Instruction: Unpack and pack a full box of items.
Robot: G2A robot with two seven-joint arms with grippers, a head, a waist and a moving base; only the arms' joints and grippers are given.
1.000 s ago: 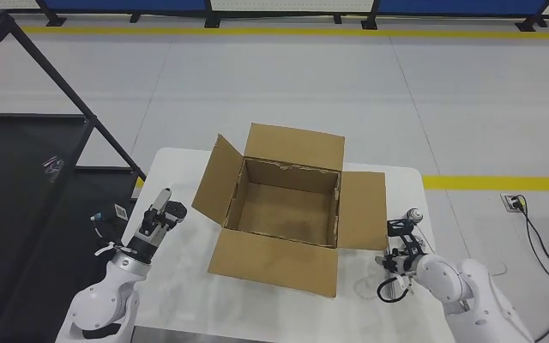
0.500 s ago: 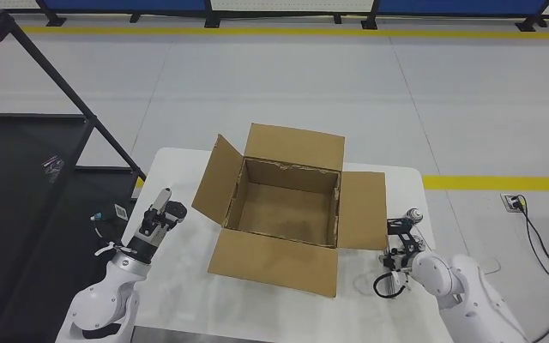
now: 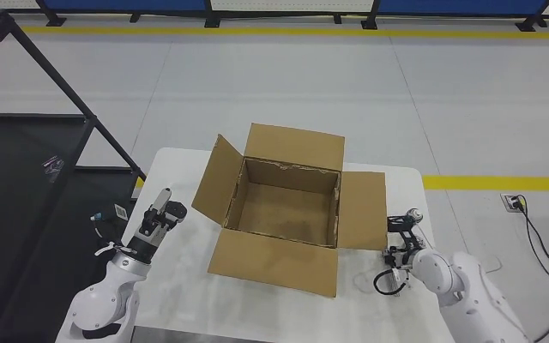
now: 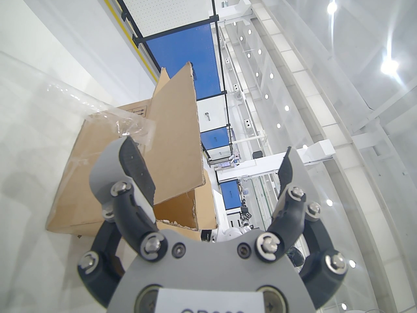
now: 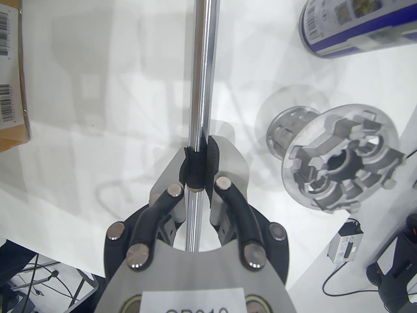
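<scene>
Right gripper [image 5: 198, 156] is clamping a smooth steel rod [image 5: 205, 50] beside the white table's [image 3: 403, 190] right edge, right of the open cardboard box [image 3: 274, 261]; we are holding our left gripper [image 4: 210, 157] wide, left of it.

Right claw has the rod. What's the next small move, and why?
Probably raise the right claw a little before heading for the box. It is shut on the metal rod, the box stands open with its bare floor showing, and a flap folded out toward that claw lies between them, so rising first should clear it.
</scene>
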